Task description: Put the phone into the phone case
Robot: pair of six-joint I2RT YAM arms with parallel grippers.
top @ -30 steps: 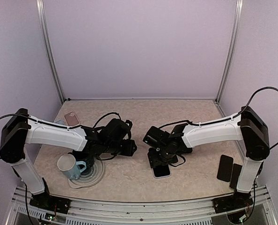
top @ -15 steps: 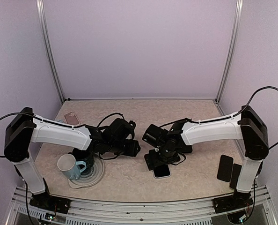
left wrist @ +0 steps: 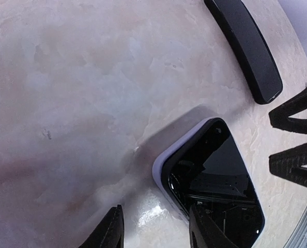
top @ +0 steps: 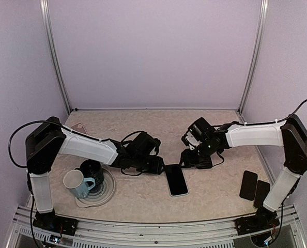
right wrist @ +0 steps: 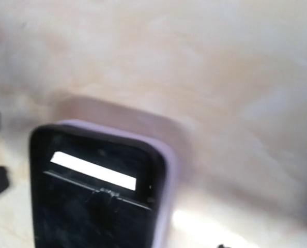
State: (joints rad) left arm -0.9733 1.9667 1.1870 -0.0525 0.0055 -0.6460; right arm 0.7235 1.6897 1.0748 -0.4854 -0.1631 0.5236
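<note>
Beside the phone (top: 177,180) in its case (left wrist: 161,168), the left gripper (left wrist: 154,232) is spread empty, the right gripper (top: 188,159) is half open and empty; a nudge may unseat a corner.

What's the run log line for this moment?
phone: seated in lilac case, flat | left hand: open, beside phone | right hand: clear of phone, half open, empty

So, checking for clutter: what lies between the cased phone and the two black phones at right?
Only bare tabletop lies between the cased phone and the black phones; the top view shows it.
</note>
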